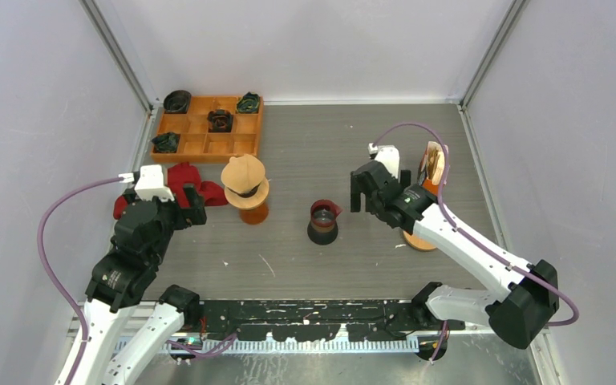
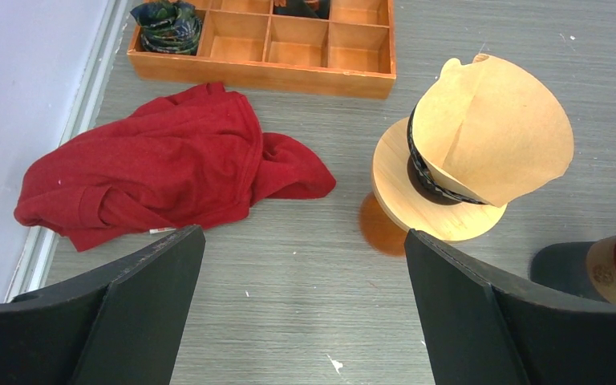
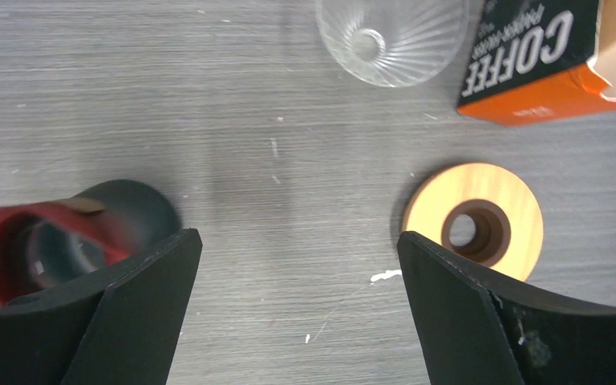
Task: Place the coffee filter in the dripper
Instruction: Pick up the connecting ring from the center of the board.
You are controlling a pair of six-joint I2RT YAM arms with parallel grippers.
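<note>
Two pincers are showing in the top view. The left pincer (image 1: 194, 205) is hovering spread at middle left, beside the red cloth (image 1: 178, 183). The right pincer (image 1: 364, 200) is hanging spread right of center, gripping nothing. The coffee filter (image 1: 243, 172) is sitting in the dripper (image 1: 249, 192) between them.

In the left wrist view the filter is leaning rightward inside the cone, which I judge is carrying it alone.

In the right wrist view a wooden ring (image 3: 475, 220) is lying on the desk (image 3: 289, 120).
</note>
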